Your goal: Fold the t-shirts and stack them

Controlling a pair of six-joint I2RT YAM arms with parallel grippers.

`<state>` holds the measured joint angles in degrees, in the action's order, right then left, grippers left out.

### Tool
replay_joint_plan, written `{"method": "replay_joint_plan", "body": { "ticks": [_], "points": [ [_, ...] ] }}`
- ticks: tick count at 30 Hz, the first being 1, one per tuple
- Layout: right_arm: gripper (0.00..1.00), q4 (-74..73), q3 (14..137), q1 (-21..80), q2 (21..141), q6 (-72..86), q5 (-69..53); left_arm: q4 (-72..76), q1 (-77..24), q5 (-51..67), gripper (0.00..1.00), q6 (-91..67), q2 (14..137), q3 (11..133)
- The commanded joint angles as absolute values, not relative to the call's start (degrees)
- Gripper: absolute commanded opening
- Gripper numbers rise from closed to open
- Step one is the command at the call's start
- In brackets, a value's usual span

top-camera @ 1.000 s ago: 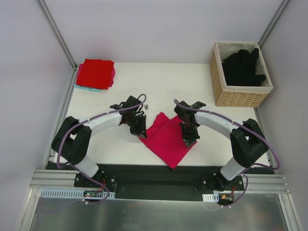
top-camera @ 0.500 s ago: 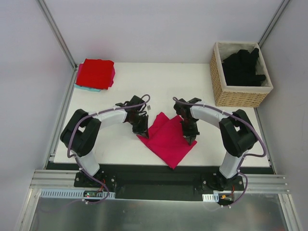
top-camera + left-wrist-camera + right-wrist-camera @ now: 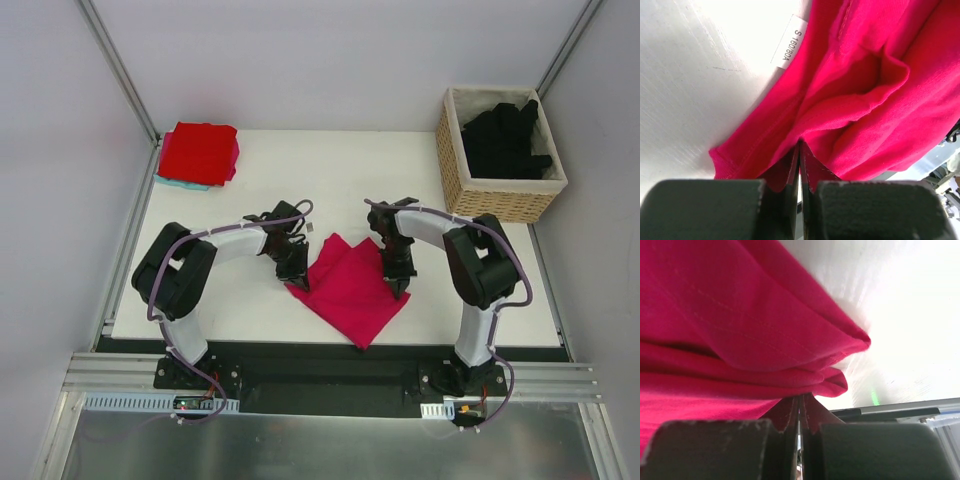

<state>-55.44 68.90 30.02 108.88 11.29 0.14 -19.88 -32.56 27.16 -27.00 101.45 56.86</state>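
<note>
pink t-shirt (image 3: 350, 292) is laid flat on the table (image 3: 400, 170), left edge pinched tight by the left fingers (image 3: 787, 172), right edge clamped by the right fingers (image 3: 785, 414)

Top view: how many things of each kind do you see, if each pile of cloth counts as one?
Cloth piles: 3 (magenta-pink shirt, red-topped stack, black heap)
Wicker basket: 1
Grippers: 2 (left gripper, right gripper)
Total: 6
</note>
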Motion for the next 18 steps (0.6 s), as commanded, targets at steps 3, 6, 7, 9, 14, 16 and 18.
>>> {"method": "replay_joint_plan", "body": {
  "ticks": [3,6,7,9,14,16,18],
  "points": [
    [0.01,-52.21,76.97,28.92,114.08,8.79,0.97,-23.73,-32.78,29.00,0.00,-28.39,100.38,53.54],
    [0.01,-52.91,80.23,28.48,116.01,8.00,0.70,-24.78,-32.70,29.79,0.00,-29.00,97.74,51.25],
    [0.01,-53.08,82.33,28.22,117.06,7.56,0.44,-25.05,-32.78,29.62,0.00,-29.44,96.17,50.81],
    [0.01,-53.44,84.72,27.95,117.94,7.21,0.53,-25.75,-32.70,30.66,0.00,-30.67,94.49,49.75],
    [0.01,-54.66,92.70,27.51,121.89,6.42,0.53,-26.10,-32.70,30.94,0.00,-34.27,90.18,49.57],
    [0.01,-55.02,94.74,27.25,122.69,6.42,0.61,-26.10,-32.78,31.03,0.00,-34.54,90.26,49.92],
    [0.01,-55.02,96.76,27.16,123.48,6.07,0.53,-26.10,-32.78,30.85,0.00,-34.72,90.61,50.89]
  ]
}}
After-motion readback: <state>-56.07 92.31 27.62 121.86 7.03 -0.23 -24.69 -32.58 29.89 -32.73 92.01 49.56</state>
